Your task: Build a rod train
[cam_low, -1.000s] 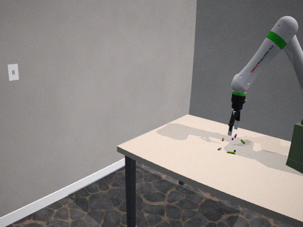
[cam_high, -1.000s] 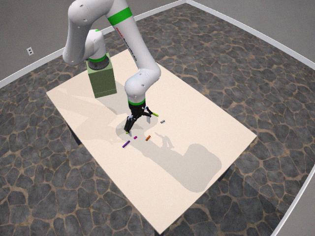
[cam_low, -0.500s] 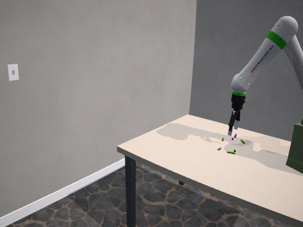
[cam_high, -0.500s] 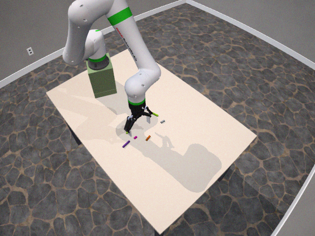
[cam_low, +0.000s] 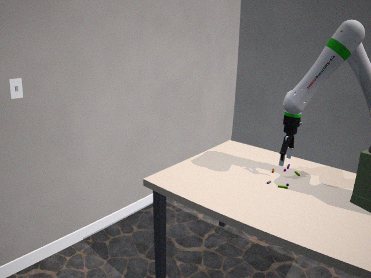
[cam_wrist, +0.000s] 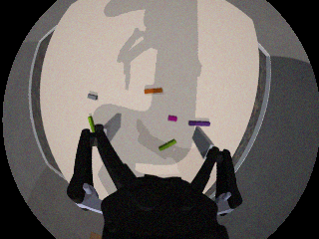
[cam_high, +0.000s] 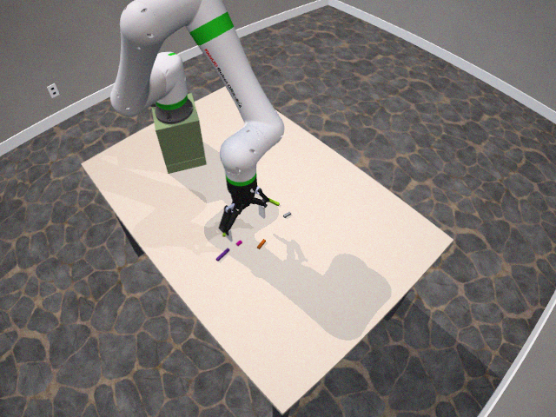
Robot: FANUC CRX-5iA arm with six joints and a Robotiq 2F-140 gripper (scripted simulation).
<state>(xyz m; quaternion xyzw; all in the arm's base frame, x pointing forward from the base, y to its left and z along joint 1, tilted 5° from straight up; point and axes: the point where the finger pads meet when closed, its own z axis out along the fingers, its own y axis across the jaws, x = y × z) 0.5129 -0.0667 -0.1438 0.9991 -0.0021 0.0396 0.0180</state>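
Observation:
The purple rod (cam_high: 221,254) lies flat on the table, with the magenta rod (cam_high: 239,242) and the orange rod (cam_high: 261,243) close to its right, all apart from each other. The grey rod (cam_high: 287,215) lies further back right. One lime rod (cam_high: 274,202) lies to the right of the gripper, and another (cam_high: 223,234) shows partly under its left finger. A small blue rod (cam_low: 287,184) lies next to a lime rod (cam_low: 282,186). My gripper (cam_high: 243,221) hangs open and empty above the table, just behind the magenta rod. In the wrist view the orange (cam_wrist: 154,91), magenta (cam_wrist: 173,119) and purple (cam_wrist: 198,122) rods lie ahead of the fingers.
The arm's green base block (cam_high: 179,139) stands at the back left of the table. The table edges are far from the rods on all sides.

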